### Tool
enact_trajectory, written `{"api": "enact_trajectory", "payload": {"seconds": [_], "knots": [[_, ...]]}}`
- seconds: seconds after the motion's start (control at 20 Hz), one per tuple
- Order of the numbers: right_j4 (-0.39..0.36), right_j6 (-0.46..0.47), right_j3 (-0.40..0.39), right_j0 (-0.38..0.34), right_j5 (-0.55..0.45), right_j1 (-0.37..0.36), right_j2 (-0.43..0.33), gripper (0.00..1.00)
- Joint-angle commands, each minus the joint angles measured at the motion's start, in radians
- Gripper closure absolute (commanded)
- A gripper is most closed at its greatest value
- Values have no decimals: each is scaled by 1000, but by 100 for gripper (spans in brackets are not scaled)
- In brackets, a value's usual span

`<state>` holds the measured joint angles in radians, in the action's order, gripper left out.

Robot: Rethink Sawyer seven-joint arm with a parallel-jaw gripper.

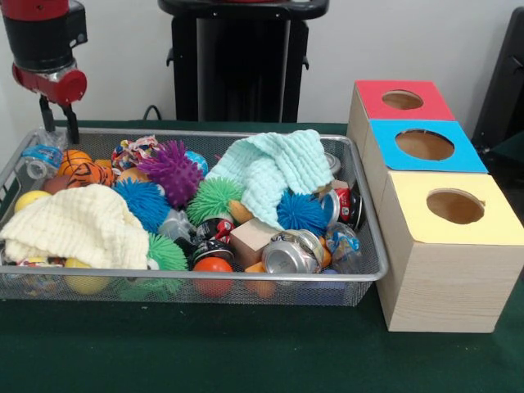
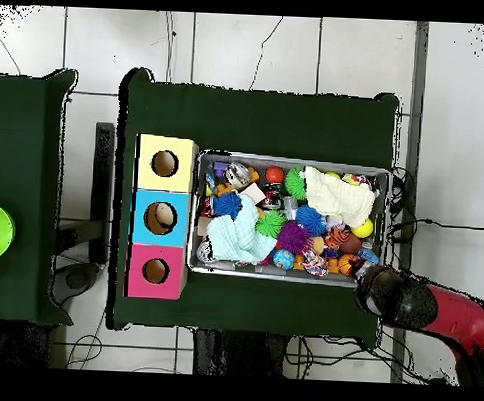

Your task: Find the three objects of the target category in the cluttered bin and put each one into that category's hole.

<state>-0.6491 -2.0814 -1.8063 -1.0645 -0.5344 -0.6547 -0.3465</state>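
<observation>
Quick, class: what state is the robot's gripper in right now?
Gripper: open and empty, fingers apart above the far corner of the wire bin.

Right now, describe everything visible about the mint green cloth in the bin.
The mint green cloth looks like soft, waffle-textured fabric, crumpled and loosely draped rather than folded. It lies on top of the clutter toward the end of the wire mesh bin nearest the boxes. It rests against a green spiky ball and a blue spiky ball, hiding whatever sits beneath it.
</observation>
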Motion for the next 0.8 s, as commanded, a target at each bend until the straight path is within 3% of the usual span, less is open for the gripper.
{"api": "enact_trajectory", "payload": {"seconds": [0.05, 0.6, 0.8], "knots": [[-69, 358, 29, -69, 14, 53, -216, 0], [-126, 425, 62, -133, 7, 170, -292, 0], [-132, 428, 66, -148, -11, 181, -310, 0]]}}
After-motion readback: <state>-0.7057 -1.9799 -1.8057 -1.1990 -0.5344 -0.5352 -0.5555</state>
